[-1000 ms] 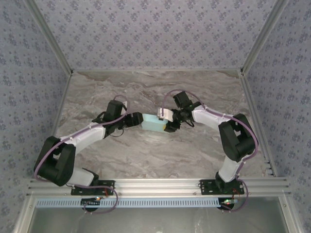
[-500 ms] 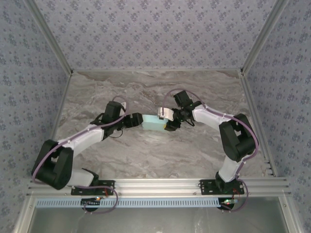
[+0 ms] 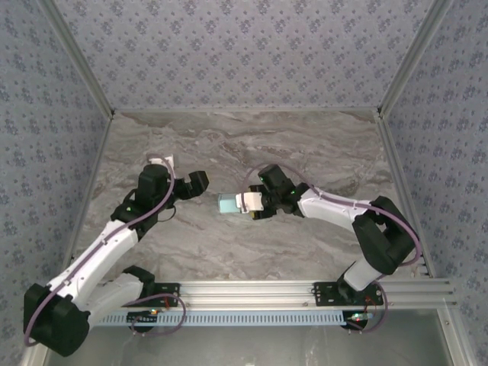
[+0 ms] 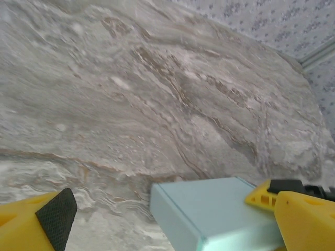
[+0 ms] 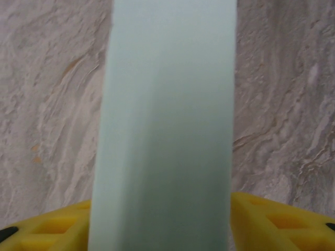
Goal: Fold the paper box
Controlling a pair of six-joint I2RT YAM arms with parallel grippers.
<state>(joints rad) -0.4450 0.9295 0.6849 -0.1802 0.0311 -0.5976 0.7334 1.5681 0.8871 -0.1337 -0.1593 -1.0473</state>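
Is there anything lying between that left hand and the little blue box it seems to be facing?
Nothing visible does. Just bare marble table lies between the open left hand and the paper box, which the right hand grips at its other end.

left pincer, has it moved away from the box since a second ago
Yes. In the top view the left pincer has drawn back toward the left wall, off the paper box, which the right pincer grips.
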